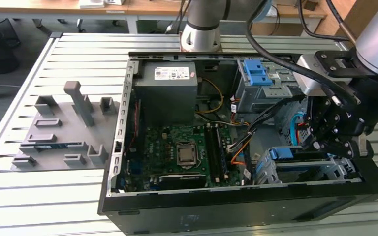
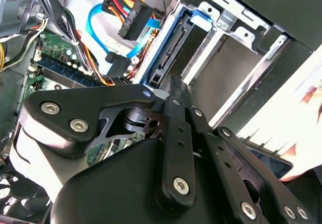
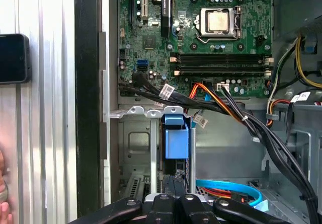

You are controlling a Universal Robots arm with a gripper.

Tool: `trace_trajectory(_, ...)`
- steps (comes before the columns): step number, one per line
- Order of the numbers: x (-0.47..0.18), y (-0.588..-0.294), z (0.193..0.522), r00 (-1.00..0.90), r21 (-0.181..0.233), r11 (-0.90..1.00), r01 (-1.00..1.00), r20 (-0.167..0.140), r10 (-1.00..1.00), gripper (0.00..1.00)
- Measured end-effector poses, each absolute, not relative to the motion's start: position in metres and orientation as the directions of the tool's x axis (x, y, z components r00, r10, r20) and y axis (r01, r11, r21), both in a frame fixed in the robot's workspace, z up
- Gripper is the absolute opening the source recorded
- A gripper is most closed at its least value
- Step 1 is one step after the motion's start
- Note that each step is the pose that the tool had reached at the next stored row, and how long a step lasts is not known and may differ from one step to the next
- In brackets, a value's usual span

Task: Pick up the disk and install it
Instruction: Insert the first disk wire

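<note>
The disk point(image 1: 293, 153) stands on edge in the drive bay at the near right corner of the open computer case point(image 1: 175, 209), its blue carrier tab facing up. In both wrist views it shows as a blue-framed slab in the metal bay point(image 2: 171, 40) point(image 3: 176, 136). My gripper point(image 1: 319, 146) hangs just above the bay, at the exterior view's right of the disk. Its black fingers point(image 2: 173, 90) are pressed together, with the tips close to the disk's outer edge. I cannot tell whether they touch it. My gripper point(image 3: 173, 181) is shut with nothing between the fingers.
A metal drive cage with a blue latch point(image 1: 261, 73) sits at the case's far right. Orange, blue and black cables point(image 3: 221, 103) cross between the motherboard point(image 1: 182, 147) and the bay. A grey fixture block point(image 1: 57, 132) lies on the slatted table to the exterior view's left. Part of a hand point(image 3: 3, 194) is beside the case.
</note>
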State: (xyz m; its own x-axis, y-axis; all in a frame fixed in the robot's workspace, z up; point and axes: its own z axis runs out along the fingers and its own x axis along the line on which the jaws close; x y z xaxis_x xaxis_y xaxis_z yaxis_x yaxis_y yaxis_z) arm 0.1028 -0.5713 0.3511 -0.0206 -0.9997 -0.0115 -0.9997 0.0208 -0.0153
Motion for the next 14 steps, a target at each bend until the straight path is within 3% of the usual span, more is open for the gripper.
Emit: trace_trajectory(14,0.104,-0.571,0.363,-0.021,-0.015,0.021,-1.000,-0.011,-1.000,0.11)
